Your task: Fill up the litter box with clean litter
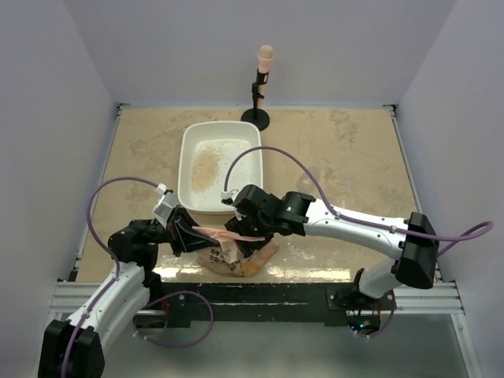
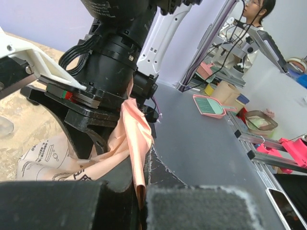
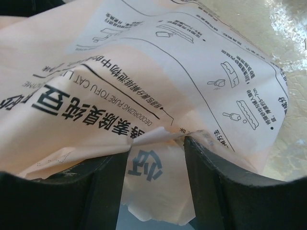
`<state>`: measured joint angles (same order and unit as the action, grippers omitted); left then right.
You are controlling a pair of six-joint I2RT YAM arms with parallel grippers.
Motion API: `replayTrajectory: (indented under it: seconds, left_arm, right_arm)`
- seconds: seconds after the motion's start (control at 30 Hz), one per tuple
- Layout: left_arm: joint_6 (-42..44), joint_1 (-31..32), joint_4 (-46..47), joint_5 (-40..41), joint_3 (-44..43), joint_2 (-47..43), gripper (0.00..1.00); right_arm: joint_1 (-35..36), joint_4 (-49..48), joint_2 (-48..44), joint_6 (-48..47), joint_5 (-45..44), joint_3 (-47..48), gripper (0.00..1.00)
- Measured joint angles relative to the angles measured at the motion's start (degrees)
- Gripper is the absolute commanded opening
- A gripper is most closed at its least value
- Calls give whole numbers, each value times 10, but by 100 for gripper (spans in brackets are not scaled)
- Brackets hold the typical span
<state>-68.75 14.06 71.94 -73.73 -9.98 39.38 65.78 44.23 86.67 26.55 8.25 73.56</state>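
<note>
The white litter box (image 1: pixel 191 197) lies at the table's middle, with a thin patch of beige clean litter (image 1: pixel 206 167) on its floor. A crinkly orange-pink litter bag (image 1: pixel 240 258) lies just in front of it. My left gripper (image 1: pixel 197 233) is shut on a folded edge of the bag (image 2: pixel 134 134), pinched between its pads (image 2: pixel 141 191). My right gripper (image 1: pixel 242 235) is above the table at the printed bag (image 3: pixel 144 72). Its fingers (image 3: pixel 96 182) stand apart with a torn flap lying flat between them (image 3: pixel 156 153).
A black stand (image 1: pixel 256 118) with a peach-coloured top is behind the litter box at the back wall. The right arm's wrist (image 2: pixel 110 62) is right in front of the left gripper. A few granules lie on the table right of the bag (image 1: pixel 303 246).
</note>
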Motion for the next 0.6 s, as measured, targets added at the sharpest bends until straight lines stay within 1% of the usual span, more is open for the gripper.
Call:
replayTrajectory:
  seconds: [0.1, 0.23, 0.4, 0.43, 0.6]
  left_arm:
    - [12, 0, 0, 16, 13, -11, 0]
    - [26, 0, 0, 31, 20, -17, 1]
    - [37, 0, 0, 37, 22, -20, 2]
    - [39, 0, 1, 37, 22, -20, 2]
    - [50, 0, 4, 49, 19, -9, 2]
  right_arm:
    - [6, -35, -12, 36, -31, -30, 62]
    - [9, -54, -22, 67, -59, -46, 63]
    - [10, -61, -40, 74, -64, -62, 63]
    - [10, -61, -45, 74, -66, -65, 64]
    - [10, -56, -62, 89, -104, -73, 65]
